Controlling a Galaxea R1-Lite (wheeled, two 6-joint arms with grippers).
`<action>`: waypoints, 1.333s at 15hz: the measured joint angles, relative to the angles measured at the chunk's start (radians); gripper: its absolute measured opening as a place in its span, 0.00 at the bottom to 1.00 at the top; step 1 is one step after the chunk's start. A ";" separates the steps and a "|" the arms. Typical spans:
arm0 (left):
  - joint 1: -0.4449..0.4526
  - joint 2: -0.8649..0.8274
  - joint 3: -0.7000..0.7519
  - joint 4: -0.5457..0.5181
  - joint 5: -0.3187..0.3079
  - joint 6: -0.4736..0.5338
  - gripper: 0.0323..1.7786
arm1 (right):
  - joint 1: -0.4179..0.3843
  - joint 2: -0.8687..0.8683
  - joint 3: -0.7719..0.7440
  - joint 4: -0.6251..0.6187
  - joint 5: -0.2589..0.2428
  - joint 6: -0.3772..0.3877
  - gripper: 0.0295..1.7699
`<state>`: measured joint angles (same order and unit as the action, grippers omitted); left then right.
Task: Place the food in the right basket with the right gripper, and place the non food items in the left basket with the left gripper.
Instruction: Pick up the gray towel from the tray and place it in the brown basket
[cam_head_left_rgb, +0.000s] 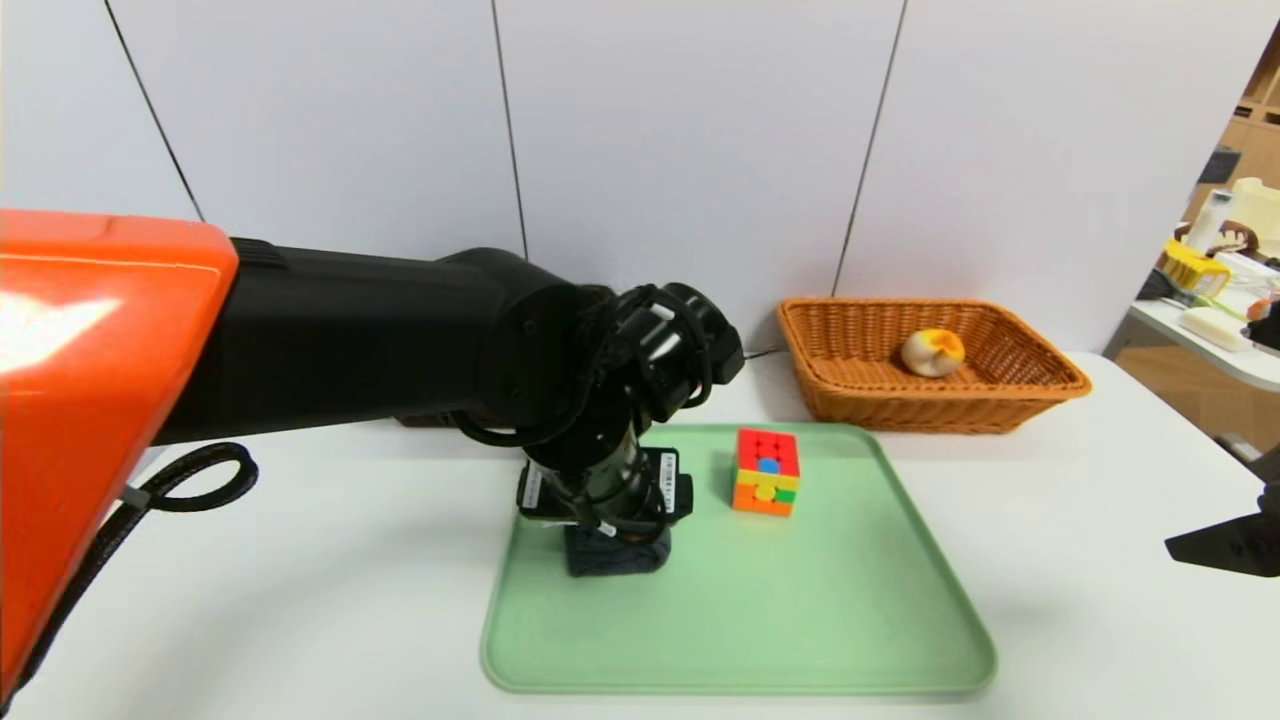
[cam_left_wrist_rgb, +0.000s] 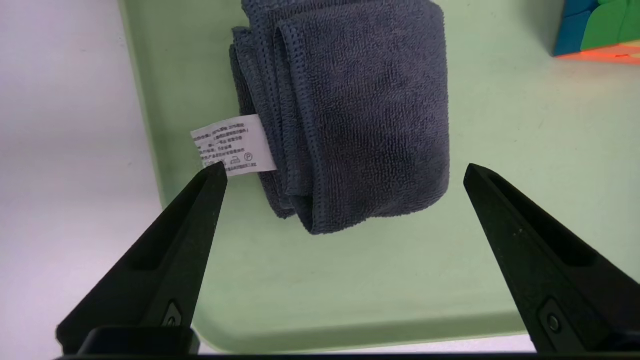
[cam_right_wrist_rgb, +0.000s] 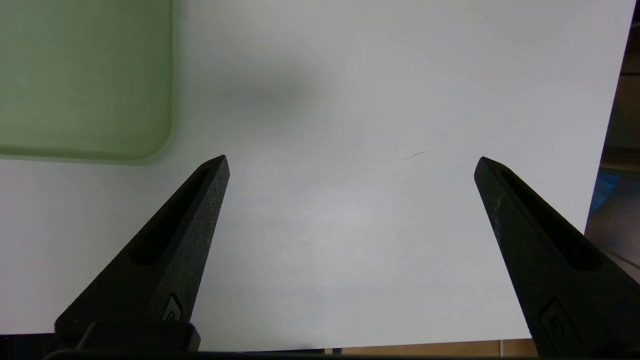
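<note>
the left gripper (cam_left_wrist_rgb: 345, 172) hangs over the left part of the green tray (cam_head_left_rgb: 820, 640), pointing steeply down with its fingers (cam_left_wrist_rgb: 200, 200) spread wide and nothing between them. below it lies a folded dark grey towel (cam_left_wrist_rgb: 365, 115), flat on the tray near the tray's left edge; one fingertip sits close by the towel's white care label (cam_left_wrist_rgb: 232, 145), though whether it touches the label is hard to tell from this angle. in the head view the arm covers most of the towel, leaving only its near end showing. a colourful puzzle cube (cam_head_left_rgb: 766, 471) stands on the tray to the right of the towel, apart from it. behind the tray on the white table (cam_head_left_rgb: 1100, 600), the right basket (cam_head_left_rgb: 1040, 385) holds a round bun (cam_head_left_rgb: 932, 352). the right gripper (cam_right_wrist_rgb: 350, 170) waits off to the right over bare table, beside the tray's corner, fingers wide apart and holding nothing.
</note>
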<state>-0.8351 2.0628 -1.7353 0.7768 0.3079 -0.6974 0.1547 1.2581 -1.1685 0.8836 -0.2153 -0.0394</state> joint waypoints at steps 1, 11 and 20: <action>0.000 0.010 -0.002 0.001 0.000 -0.001 0.95 | 0.000 0.000 0.000 0.000 0.001 -0.001 0.96; 0.013 0.094 -0.004 -0.009 0.014 -0.002 0.95 | 0.004 0.000 -0.002 -0.001 0.008 -0.003 0.96; 0.019 0.116 -0.010 -0.023 0.014 -0.003 0.95 | 0.012 0.000 -0.005 -0.002 0.010 -0.005 0.96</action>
<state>-0.8160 2.1783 -1.7449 0.7538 0.3217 -0.7009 0.1668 1.2585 -1.1734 0.8817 -0.2057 -0.0440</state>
